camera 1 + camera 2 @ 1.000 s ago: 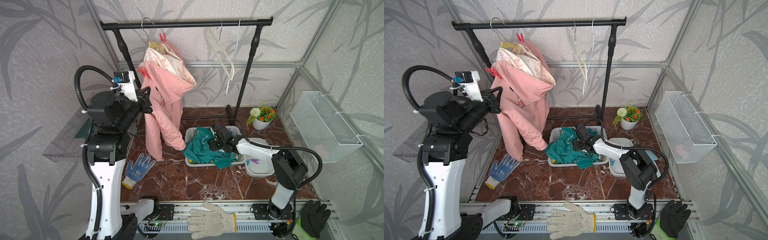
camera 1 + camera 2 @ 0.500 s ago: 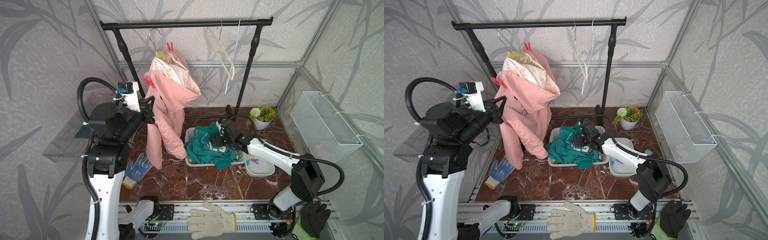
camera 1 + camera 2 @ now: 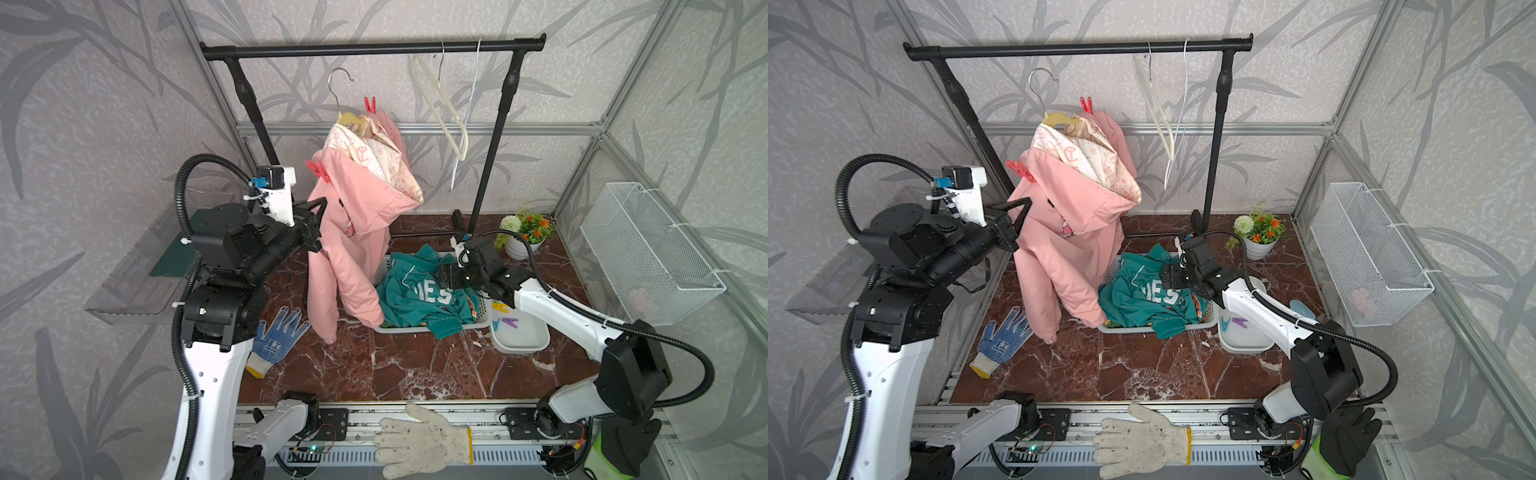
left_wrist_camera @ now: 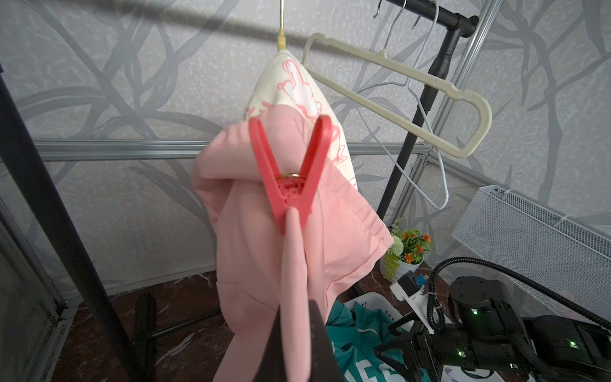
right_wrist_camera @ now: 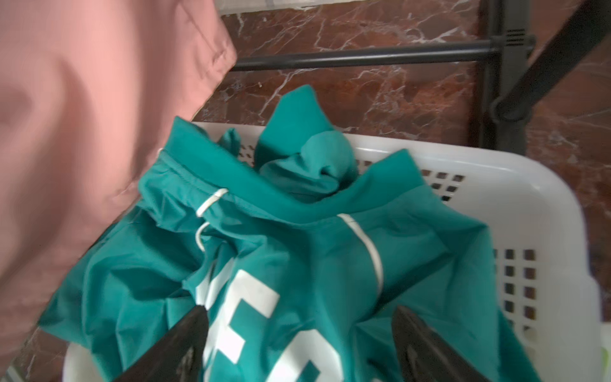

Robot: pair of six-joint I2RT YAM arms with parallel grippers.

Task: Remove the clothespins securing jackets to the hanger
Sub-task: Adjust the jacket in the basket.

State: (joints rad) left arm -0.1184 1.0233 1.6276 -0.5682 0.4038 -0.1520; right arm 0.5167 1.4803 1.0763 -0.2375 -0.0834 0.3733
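The pink hooded jacket (image 3: 357, 232) hangs on a yellow hanger (image 3: 348, 118) whose hook shows below the black rail (image 3: 374, 49), apart from it. One red clothespin (image 3: 370, 104) sits at its top. Another red clothespin (image 4: 291, 178) pinches the near shoulder, just above my left gripper (image 4: 294, 317), which is shut on a fold of pink fabric. My right gripper (image 5: 299, 314) is open over the teal jacket (image 5: 297, 231), which lies in the white basket (image 5: 496, 185). Yellow (image 3: 500, 307), blue (image 3: 495, 323) and purple (image 3: 510, 322) clothespins lie in a white tub (image 3: 519, 345).
Two bare hangers (image 3: 444, 108) hang on the rail. A flowerpot (image 3: 523, 232) and a wire basket (image 3: 648, 253) stand at the right. A blue glove (image 3: 276, 336) lies on the marble floor. A white glove (image 3: 419, 442) and a black glove (image 3: 627, 440) lie by the front rail.
My left arm has carried the pink jacket and its hanger to the right, and the hook has dropped away from the rail. My right gripper has opened wider and lifted over the teal jacket.
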